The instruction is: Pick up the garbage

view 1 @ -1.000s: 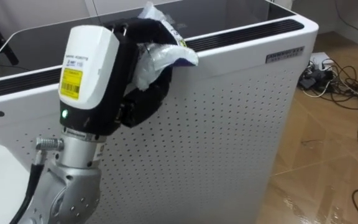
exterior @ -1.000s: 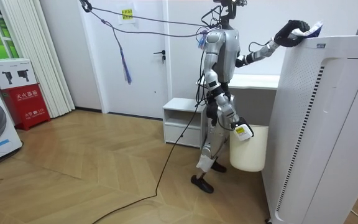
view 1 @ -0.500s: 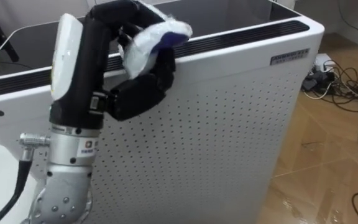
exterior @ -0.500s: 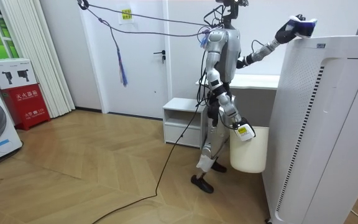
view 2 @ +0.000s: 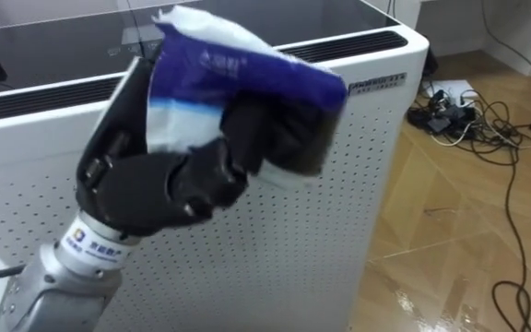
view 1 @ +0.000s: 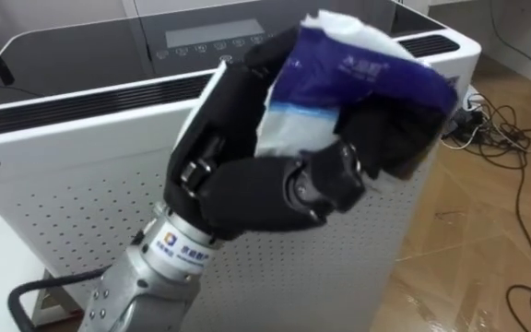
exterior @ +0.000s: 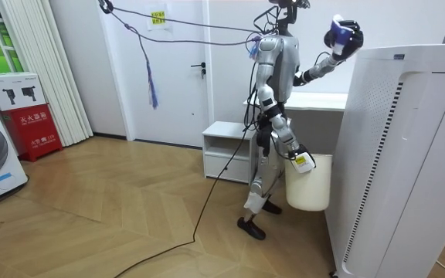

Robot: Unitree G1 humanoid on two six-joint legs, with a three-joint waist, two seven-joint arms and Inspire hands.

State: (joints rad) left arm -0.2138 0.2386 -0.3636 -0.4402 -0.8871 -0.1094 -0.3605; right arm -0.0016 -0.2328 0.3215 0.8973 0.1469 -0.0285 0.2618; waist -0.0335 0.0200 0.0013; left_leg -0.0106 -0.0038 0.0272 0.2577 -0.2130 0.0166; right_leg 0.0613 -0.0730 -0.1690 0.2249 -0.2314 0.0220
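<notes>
On my feed the left hand (view 1: 265, 189) is clenched round a crumpled blue-and-white wrapper (view 1: 358, 65); the dark fingers (view 1: 390, 138) curl over its lower part, so the packet is gripped firmly, with its white end sticking up above the hand; the hand is raised high in front of the perforated side of a tall white cabinet (view 1: 53, 203); the room view puts it just off that cabinet's top corner, apart from the surface and not touching it; the wrapper is therefore up in the air in that grip, resting on nothing else. The robot stands upright beside the cabinet, on the room view's left of it, with a white bin (exterior: 311, 189) by its legs; the right hand (exterior: 303, 163) hangs low, just beside the bin's rim, and I cannot tell how it is set; loose cables (view 1: 505, 115) lie on the wooden floor (view 1: 487, 240) beyond the cabinet.
</notes>
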